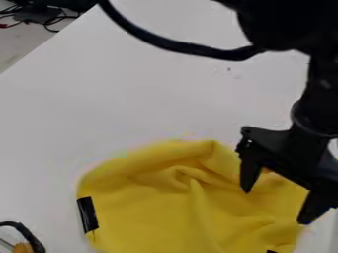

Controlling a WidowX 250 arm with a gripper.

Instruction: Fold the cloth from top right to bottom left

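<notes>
Over the right part of the yellow cloth hangs the black gripper (pixel 274 206), its two fingers spread wide apart with the cloth visible between and beneath them. The yellow cloth (pixel 151 207) lies rumpled at the lower centre, with folds and ridges running through its middle and upper right. A black strip is on its left edge, and a small black piece shows at its bottom edge. The arm and gripper hide some of the cloth's right side. Whether the fingertips touch the cloth, I cannot tell.
The white table (pixel 132 99) extends above and left of the cloth. A black curved object with an orange-brown part (pixel 23 248) lies at the bottom left corner. Dark cables (pixel 39 20) lie beyond the table's edge at the top left. A black cable loops from the arm across the top.
</notes>
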